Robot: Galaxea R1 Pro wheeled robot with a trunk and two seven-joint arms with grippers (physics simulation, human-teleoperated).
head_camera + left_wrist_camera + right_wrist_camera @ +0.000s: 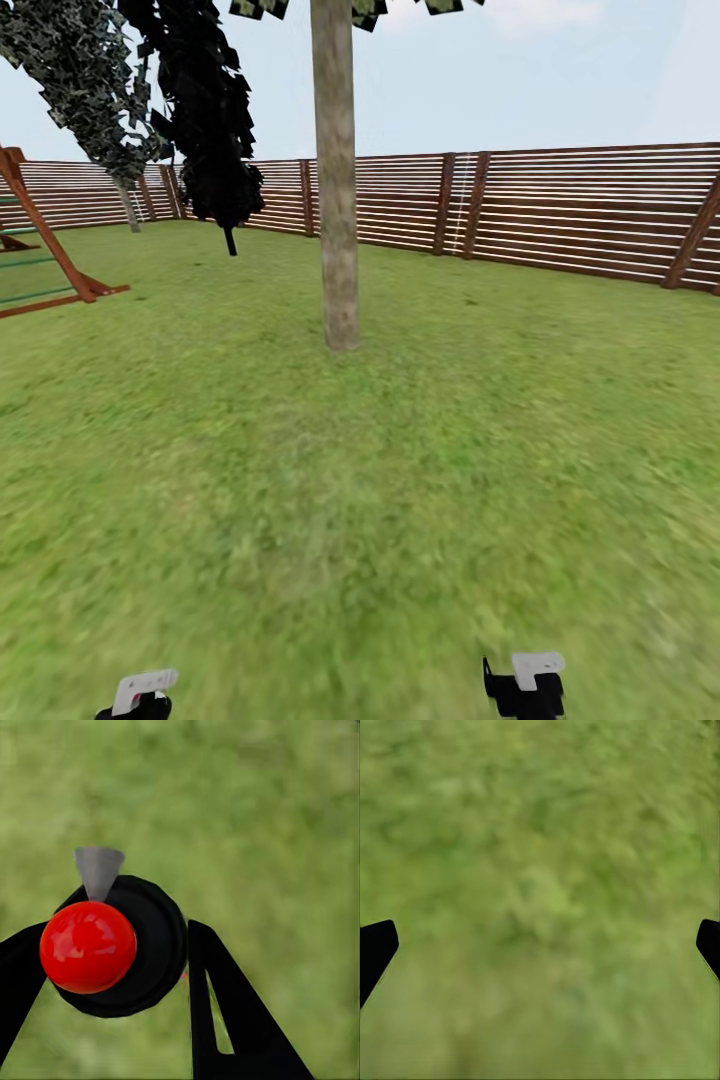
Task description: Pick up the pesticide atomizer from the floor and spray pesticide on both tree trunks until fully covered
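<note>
Ahead of you a tree trunk (337, 190) stands on the lawn (360, 480), the fence (560, 215) behind it and both grippers at the bottom edge.

Grass lawn (360, 500) inside a slatted fence

The tree trunk (336, 180) stands straight up from the grass; a wooden play frame (45, 260) rests at the left edge, and the brown fence (560, 210) rings the far side.

— What sort of place is this?
— A garden, a fenced back yard. Grass lawn (400, 480) everywhere, a brown fence (560, 210) of horizontal slats ringing it, open sky above.
— Anything planted?
— One tree trunk (336, 180), thick and bare, stands mid-lawn; dark narrow trees (210, 120) by the fence. A wooden play frame (45, 250) stands at the lawn's edge.
</note>
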